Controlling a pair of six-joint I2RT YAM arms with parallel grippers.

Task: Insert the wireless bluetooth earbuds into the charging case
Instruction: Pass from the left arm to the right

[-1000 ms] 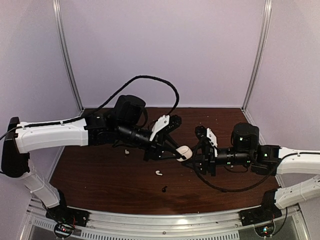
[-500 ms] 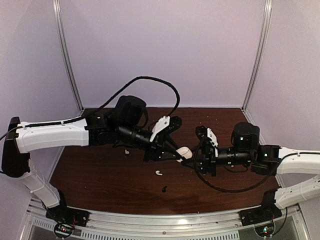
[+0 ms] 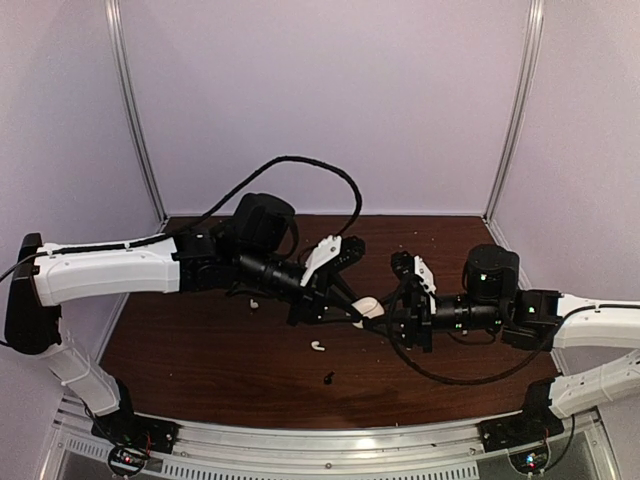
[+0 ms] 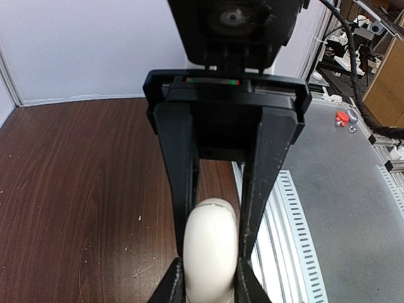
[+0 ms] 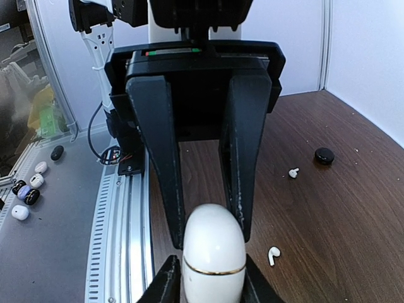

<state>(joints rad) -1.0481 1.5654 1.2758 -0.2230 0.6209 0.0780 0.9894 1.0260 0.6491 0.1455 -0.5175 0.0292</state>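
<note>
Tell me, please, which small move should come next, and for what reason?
Probably open the lid: one pincer holds firm while the other pries at the seam. The left pincer and right pincer both clamp the white charging case, its seam looks shut, and a white earbud lies loose on the table.

**Held case stays nearly in place**

The charging case point(image 3: 368, 308), gripped by both the left end effector point(image 3: 358, 311) and the right end effector point(image 3: 382, 318), now sits almost exactly where it was a second ago. The left arm point(image 3: 110, 270) sits a touch lower, and its cable loop point(image 3: 300, 160) shifts with it.
</note>
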